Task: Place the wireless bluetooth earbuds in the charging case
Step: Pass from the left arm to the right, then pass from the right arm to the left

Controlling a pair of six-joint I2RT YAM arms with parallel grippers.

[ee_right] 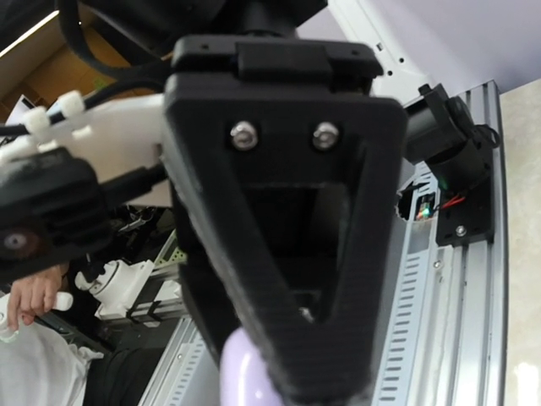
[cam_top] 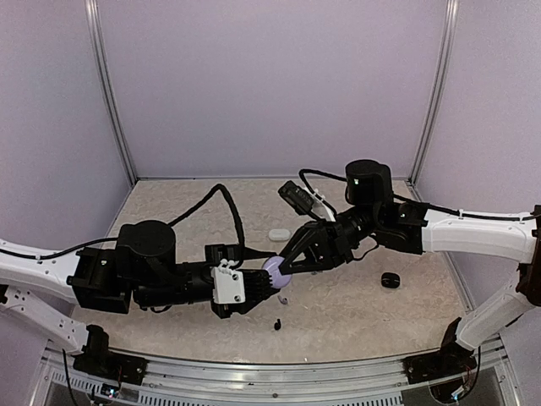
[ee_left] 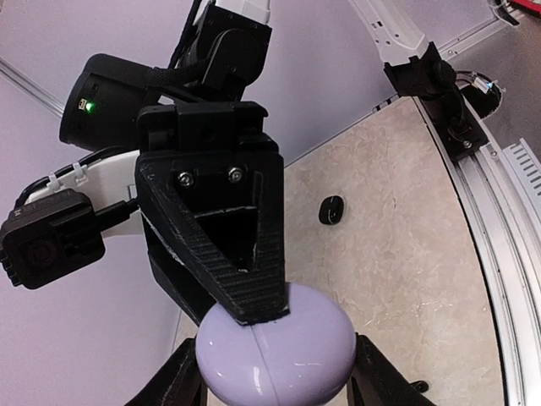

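Right claw touches the lavender case, glossy and likely slippery, grip unclear; my left claw is opening around it. Black earbud looks featherlight: pinch its stem.

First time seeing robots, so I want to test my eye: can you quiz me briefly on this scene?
1. What colour is the case at the right gripper? A white; B lavender; C black.
2. Fill in: the case lying alone at the right of the table is ____.
3. True or false: the lavender case rests on the table.
Key: 1 B; 2 black case; 3 false, it is held up.
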